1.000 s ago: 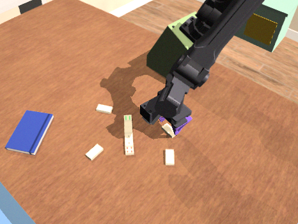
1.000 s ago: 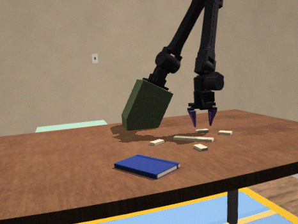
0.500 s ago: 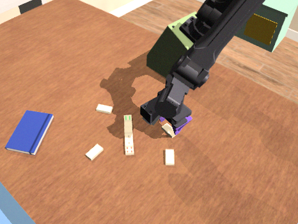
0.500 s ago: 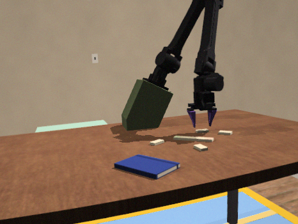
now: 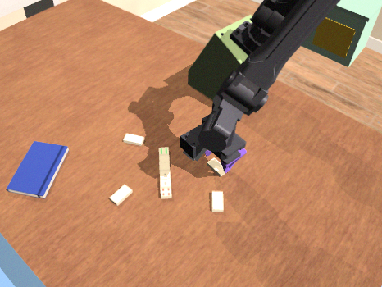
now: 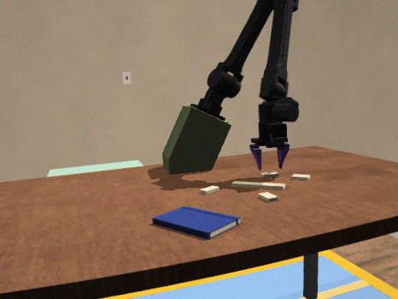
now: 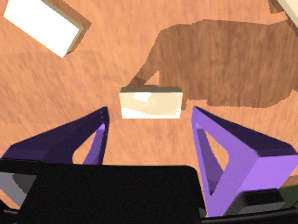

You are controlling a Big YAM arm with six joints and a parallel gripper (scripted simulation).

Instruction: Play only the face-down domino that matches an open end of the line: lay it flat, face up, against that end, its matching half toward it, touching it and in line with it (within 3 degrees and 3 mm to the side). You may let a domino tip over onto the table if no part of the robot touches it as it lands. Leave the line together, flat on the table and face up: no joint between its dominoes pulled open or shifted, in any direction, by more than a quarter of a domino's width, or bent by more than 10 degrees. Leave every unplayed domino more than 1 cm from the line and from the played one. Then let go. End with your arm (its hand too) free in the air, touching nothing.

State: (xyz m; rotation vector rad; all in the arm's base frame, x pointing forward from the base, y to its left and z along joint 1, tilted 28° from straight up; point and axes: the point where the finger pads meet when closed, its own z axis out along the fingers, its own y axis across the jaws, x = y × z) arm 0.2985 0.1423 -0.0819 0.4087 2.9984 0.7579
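The line point(image 5: 165, 178) is two face-up dominoes end to end on the table, one end with green marks, the other with red pips; it also shows in the exterior view point(image 6: 259, 184). My gripper point(image 6: 269, 163) is open and hovers above a face-down domino point(image 5: 216, 166), which lies on the table between the purple fingertips in the wrist view point(image 7: 150, 104). The fingers do not touch it. Three other face-down dominoes lie apart: one at the back left point(image 5: 134, 139), one at the front left point(image 5: 120, 194), one at the front right point(image 5: 217, 201), the last also in the wrist view point(image 7: 45, 18).
A blue notebook point(image 5: 38, 169) lies at the table's left. A green box point(image 6: 196, 141) stands behind the dominoes at the arm's base.
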